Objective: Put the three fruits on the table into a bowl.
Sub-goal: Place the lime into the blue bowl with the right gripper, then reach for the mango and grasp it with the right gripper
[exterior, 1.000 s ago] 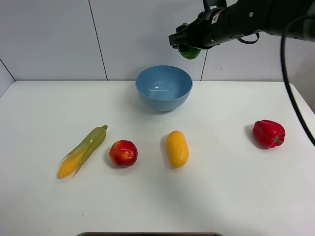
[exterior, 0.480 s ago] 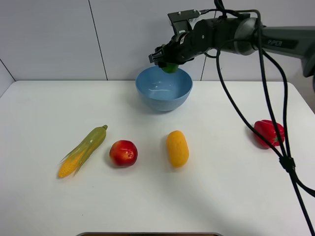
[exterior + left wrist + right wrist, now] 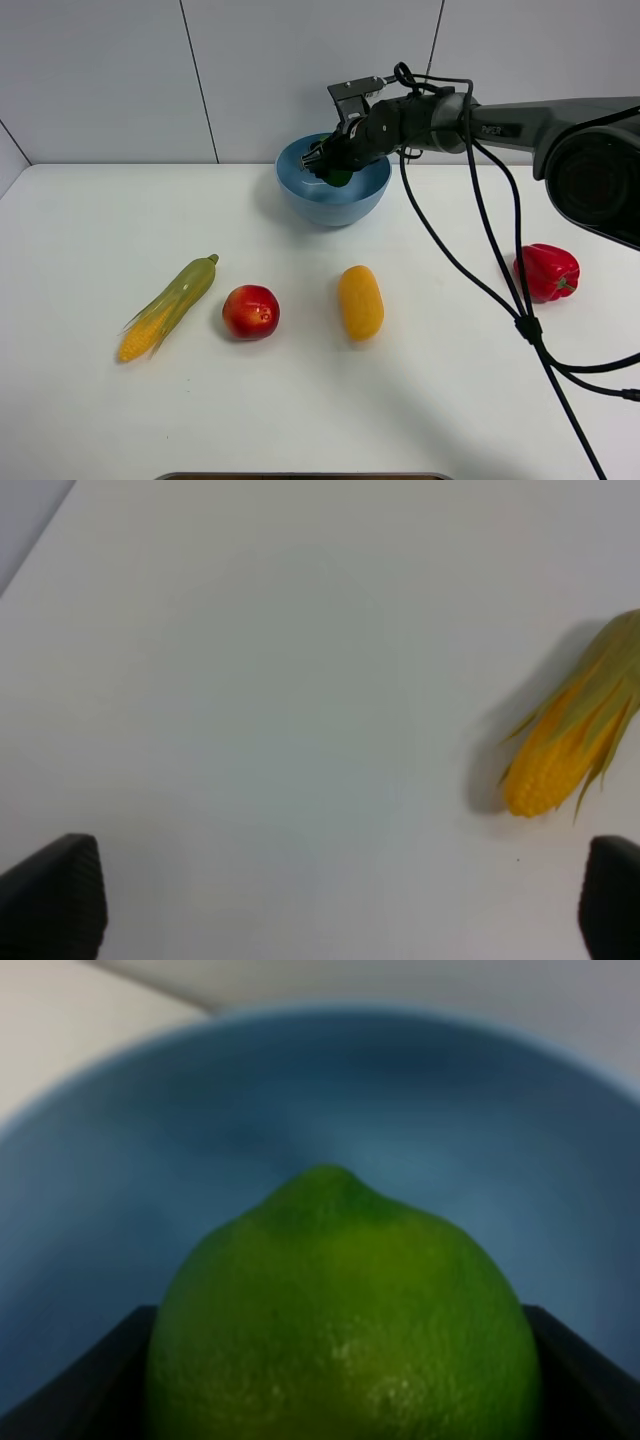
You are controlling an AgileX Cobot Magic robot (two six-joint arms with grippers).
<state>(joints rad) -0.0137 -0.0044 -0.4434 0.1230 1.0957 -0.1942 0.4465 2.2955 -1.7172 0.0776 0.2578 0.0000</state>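
The green lime (image 3: 340, 1310) is clamped between my right gripper's dark fingers (image 3: 95, 1385), and it fills most of the right wrist view. My right gripper (image 3: 335, 167) is shut on the lime (image 3: 339, 179) and reaches down inside the light-blue bowl (image 3: 300, 195) at the back of the white table (image 3: 450, 390). Bowl wall (image 3: 150, 1160) surrounds the lime. Whether the lime touches the bowl's floor I cannot tell. The yellow-orange mango (image 3: 360, 301) and the red fruit (image 3: 250, 311) lie on the table in front of the bowl. My left gripper (image 3: 340, 900) is open over bare table (image 3: 250, 680).
A corn cob (image 3: 170, 305) lies left of the red fruit, and its yellow tip (image 3: 560, 770) shows in the left wrist view. A red bell pepper (image 3: 546, 271) sits at the right. Black cables from the right arm hang across the table's right side.
My right arm has swung left and down from above and behind the bowl, carrying the lime into the bowl. Nothing else has moved.
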